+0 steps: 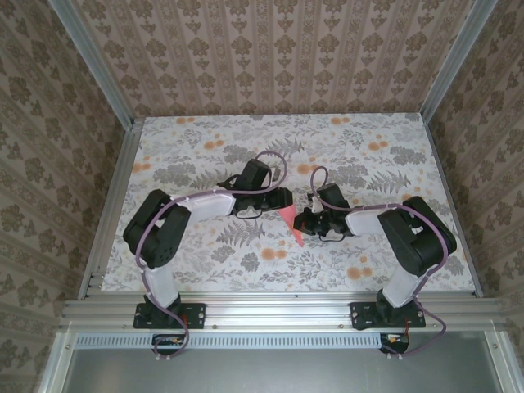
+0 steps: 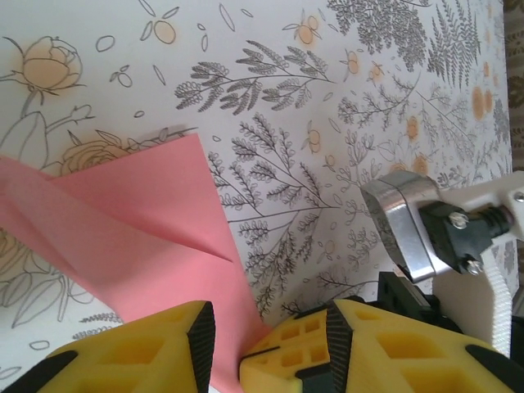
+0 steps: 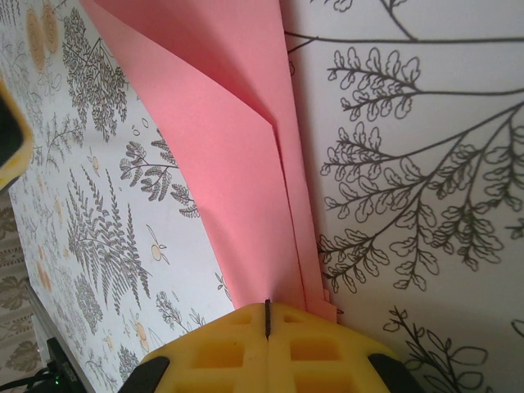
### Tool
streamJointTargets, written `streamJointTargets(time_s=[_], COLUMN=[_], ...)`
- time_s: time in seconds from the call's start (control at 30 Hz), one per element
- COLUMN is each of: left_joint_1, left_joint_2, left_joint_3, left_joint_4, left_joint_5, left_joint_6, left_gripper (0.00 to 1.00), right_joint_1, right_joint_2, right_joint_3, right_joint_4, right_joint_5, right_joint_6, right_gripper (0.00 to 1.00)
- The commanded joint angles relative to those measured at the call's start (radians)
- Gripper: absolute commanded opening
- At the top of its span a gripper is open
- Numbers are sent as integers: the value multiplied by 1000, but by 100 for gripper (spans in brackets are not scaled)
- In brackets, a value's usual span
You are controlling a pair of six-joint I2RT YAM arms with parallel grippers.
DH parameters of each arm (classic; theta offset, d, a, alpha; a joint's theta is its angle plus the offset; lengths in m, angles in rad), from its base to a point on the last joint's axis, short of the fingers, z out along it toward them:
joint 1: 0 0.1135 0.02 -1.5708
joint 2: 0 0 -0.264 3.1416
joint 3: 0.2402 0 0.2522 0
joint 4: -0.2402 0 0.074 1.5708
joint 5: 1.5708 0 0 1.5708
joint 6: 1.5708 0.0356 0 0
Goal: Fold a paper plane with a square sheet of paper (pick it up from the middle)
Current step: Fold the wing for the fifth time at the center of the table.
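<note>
Pinching paper plane (image 3: pixel 246 164) w/ R gripper (image 3: pixel 268 311).

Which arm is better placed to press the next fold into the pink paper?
Probably the left. The right gripper is shut on the pink paper, anchoring it, while the left gripper has its jaws apart above the paper, free to shift and press.

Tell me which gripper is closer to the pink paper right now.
Right. The right gripper is shut on an edge of the pink paper, touching it. The left gripper hovers above the paper with its jaws apart, not clamped.
</note>
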Motion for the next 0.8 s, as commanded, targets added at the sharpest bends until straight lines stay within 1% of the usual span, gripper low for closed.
streamJointTargets(time_s=[0.0, 0.23, 0.63, 0.77], left_joint_1=[7, 12, 23, 29], left_joint_2=[19, 73, 93, 111], left_joint_3=[-3, 13, 8, 16], left_joint_4=[59, 64, 65, 78], left_joint_5=[24, 26, 14, 24], left_joint_6=[17, 2, 18, 26], left_gripper=[43, 43, 43, 43], right_joint_1=[0, 0, 0, 0], right_joint_2=[70, 72, 79, 80], right_joint_3=[-24, -25, -29, -29], right_joint_4=[-136, -138, -142, -144], right_joint_5=[96, 94, 96, 98], right_joint_6=[-25, -22, -25, -25], right_gripper=[3, 3, 2, 2])
